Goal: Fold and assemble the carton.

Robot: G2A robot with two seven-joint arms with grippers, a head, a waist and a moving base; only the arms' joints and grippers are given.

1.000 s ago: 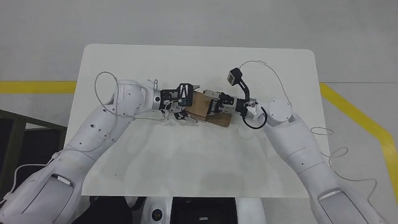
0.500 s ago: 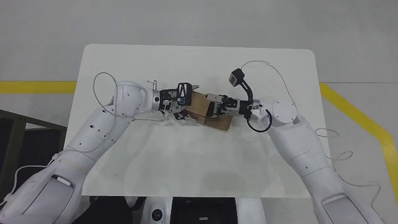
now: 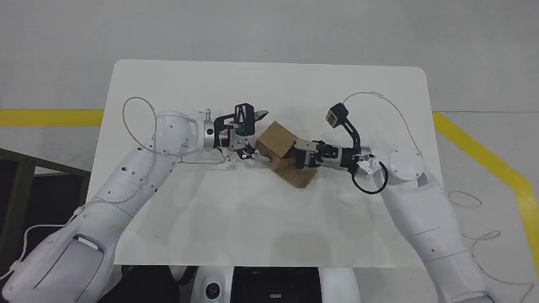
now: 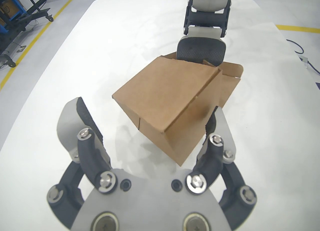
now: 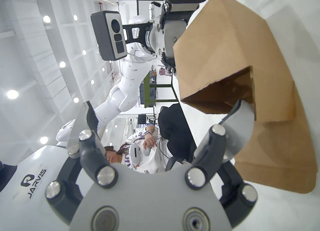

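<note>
While the carton [image 3: 284,153] sits tilted well inside the bench [image 3: 168,84] edges, the left gripper [image 4: 146,107] stands released beside it; the right gripper [image 5: 162,106], also released, has one finger inside.

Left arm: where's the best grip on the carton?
Likely the closed folded end of the carton, approached from the left gripper side: its near corner lies between those open fingers. The right gripper has a finger in the open far end.

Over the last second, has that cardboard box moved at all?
Yes. The carton has turned, and its near corner now lies closer to the table's robot-side edge.
</note>
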